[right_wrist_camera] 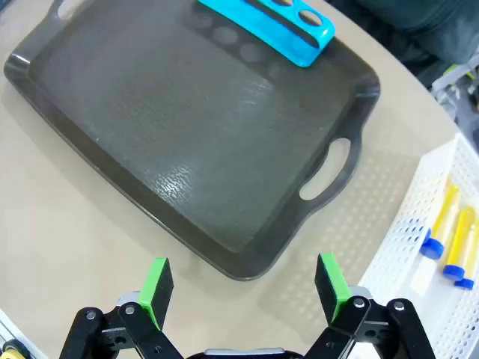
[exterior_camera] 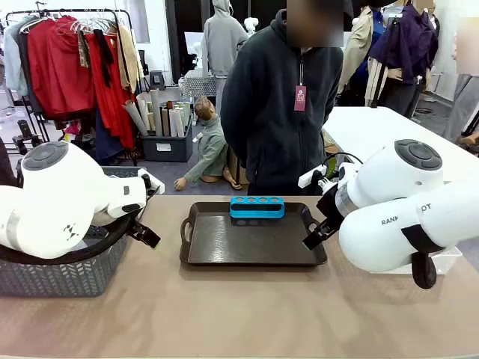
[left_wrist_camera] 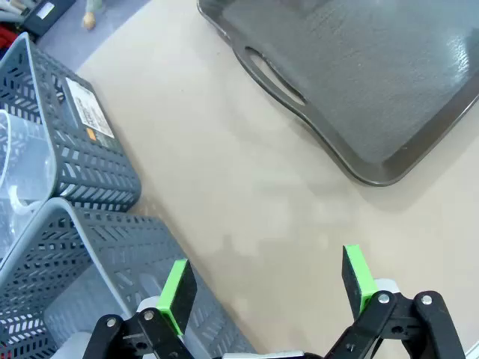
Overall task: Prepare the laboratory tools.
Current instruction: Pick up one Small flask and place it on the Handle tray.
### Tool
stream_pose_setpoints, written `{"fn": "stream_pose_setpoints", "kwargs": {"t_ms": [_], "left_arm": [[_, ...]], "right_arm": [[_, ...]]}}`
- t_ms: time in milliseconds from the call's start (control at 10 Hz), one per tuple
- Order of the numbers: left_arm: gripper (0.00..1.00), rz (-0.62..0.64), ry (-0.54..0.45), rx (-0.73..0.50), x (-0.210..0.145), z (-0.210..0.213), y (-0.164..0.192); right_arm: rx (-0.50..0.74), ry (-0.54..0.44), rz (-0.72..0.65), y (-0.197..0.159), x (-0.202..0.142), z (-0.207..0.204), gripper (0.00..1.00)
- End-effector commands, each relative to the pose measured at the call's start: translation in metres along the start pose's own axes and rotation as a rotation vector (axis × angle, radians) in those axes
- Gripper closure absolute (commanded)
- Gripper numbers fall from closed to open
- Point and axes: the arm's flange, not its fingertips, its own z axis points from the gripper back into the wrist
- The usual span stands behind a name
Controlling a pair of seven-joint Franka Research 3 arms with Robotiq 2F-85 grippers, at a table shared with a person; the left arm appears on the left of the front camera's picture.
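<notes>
A small blue rack with four holes stands on the far edge of a dark tray; the right wrist view shows the same rack on the tray. Three yellow tubes with blue caps lie in a white mesh bin. A clear vessel sits in a grey basket; I cannot tell which tool it is. My left gripper hovers open over bare table left of the tray. My right gripper hovers open over the tray's right front corner. Both hold nothing.
Two grey baskets stand at the table's left side under my left arm. The white bin is at the right, partly behind my right arm. A person in a dark hooded jacket stands at the far side.
</notes>
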Motion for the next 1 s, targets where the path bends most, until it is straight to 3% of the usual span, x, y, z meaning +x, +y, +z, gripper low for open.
{"fn": "stream_pose_setpoints", "kwargs": {"t_ms": [0, 900], "left_arm": [[0.00, 0.000, 0.000, 0.000, 0.0000, 0.0001, 0.0000], [0.00, 0.000, 0.000, 0.000, 0.0000, 0.0001, 0.0000]], "right_arm": [[0.000, -0.001, 0.000, 0.0000, 0.0002, 0.0004, 0.00], [0.000, -0.001, 0.000, 0.0000, 0.0002, 0.0004, 0.00]]}}
